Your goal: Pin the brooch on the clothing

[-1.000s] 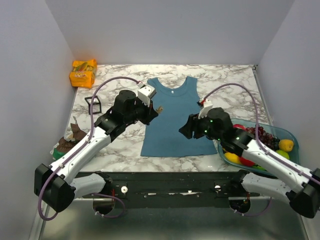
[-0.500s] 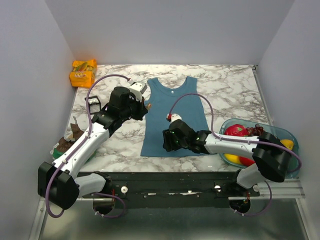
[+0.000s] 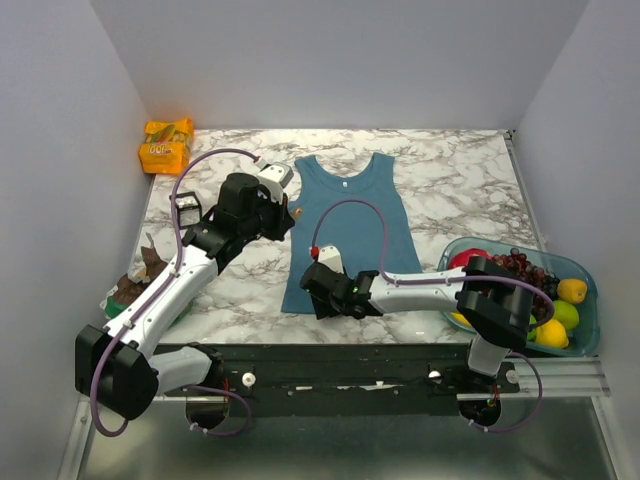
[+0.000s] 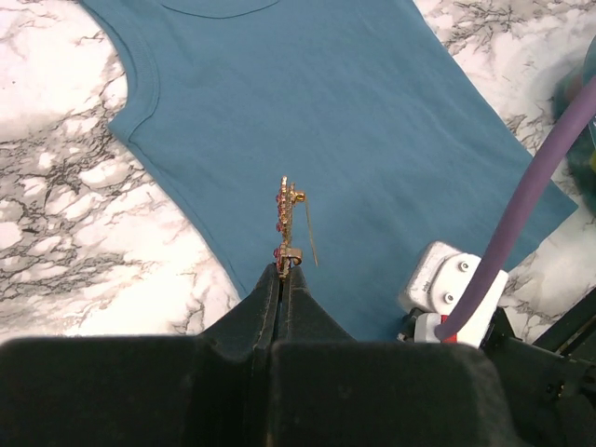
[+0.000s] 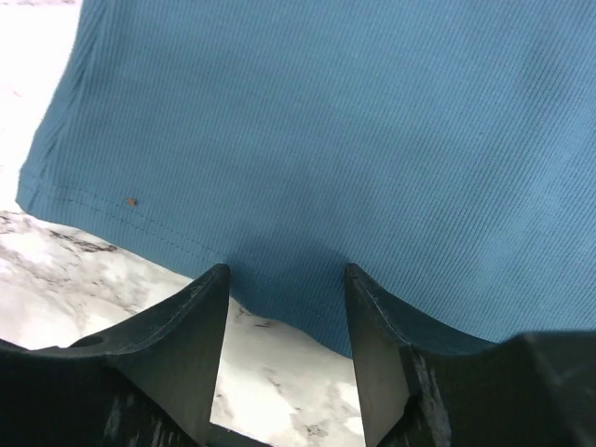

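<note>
Left wrist view puts the left gripper [image 4: 282, 272] pinched fully shut on the base of the brooch [image 4: 287, 222]. The brooch stands straight out from the fingertips, its long axis running on away from the gripper. Its thin gold needle hangs free, swung a little open on the right of the body.

Beneath and beyond it the tank top [image 4: 372, 112] lies flat on the table [image 4: 56, 186]. The brooch is over the tank top's left side edge, just near of the armhole curve. The neck lies farther off and the hem nearer. I cannot tell whether the needle tip touches the cloth.

The right gripper [image 5: 285, 275] has its jaws partly apart with nothing between them. It straddles the near hem close to the left corner, well apart from the brooch.

The left arm alone carries the brooch, so the pinning falls to it. The fabric lies below and to the right of the needle, so the point likely has to tip down and travel rightward into the cloth. The right gripper seems placed to steady the hem.
</note>
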